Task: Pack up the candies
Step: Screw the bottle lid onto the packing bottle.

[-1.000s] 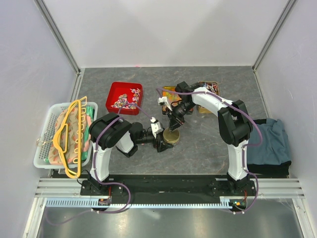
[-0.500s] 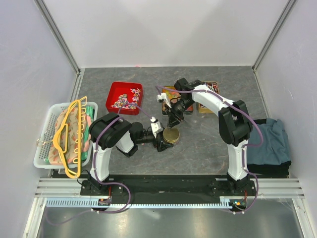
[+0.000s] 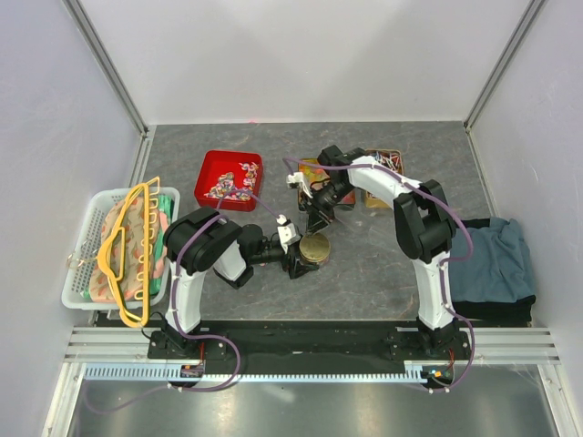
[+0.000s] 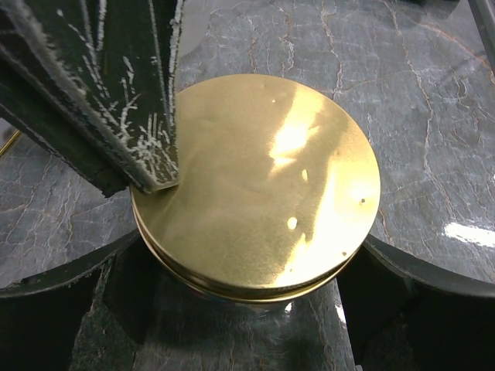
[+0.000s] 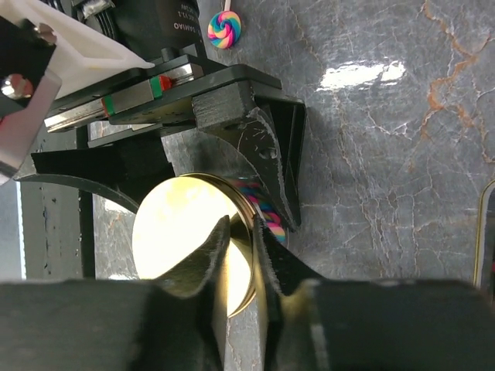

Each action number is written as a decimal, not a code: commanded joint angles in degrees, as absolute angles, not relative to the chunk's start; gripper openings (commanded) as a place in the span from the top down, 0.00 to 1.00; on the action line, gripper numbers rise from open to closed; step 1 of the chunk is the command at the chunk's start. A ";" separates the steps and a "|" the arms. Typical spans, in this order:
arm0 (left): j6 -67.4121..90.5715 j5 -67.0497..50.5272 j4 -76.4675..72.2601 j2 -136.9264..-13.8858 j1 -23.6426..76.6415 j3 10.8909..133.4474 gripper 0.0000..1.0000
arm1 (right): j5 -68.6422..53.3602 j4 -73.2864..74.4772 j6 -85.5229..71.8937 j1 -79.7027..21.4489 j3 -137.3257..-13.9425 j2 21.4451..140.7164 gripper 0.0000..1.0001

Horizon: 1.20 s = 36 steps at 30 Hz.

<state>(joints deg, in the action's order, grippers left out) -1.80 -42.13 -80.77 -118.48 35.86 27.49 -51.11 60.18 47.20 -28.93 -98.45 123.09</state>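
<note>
The candies (image 3: 231, 181) lie in a red tray (image 3: 211, 164) at the back left. A round tin with a gold lid (image 3: 315, 247) stands mid-table; the lid also fills the left wrist view (image 4: 263, 185). My left gripper (image 3: 311, 253) (image 4: 251, 251) is shut on the tin, one finger on each side. The tin's swirl-printed wall (image 5: 267, 212) shows in the right wrist view. My right gripper (image 3: 318, 221) (image 5: 241, 228) hangs over the lid's rim. Its jaws are shut to a thin slit with nothing between them, and its fingers (image 4: 147, 154) end at the lid's edge.
Two open tins (image 3: 312, 171) (image 3: 383, 164) sit behind the right gripper. A white basket (image 3: 84, 238) with clothes and a yellow hanger (image 3: 121, 246) stands at the left. A blue cloth (image 3: 492, 259) lies at the right edge.
My right gripper has drawn back from the tin's lid toward the rear of the table. The left gripper and the tin have stayed put.
</note>
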 commanded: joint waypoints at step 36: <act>-0.97 -36.91 -89.12 -119.18 35.33 27.95 0.14 | -49.57 62.58 53.61 -27.51 -75.68 110.48 0.92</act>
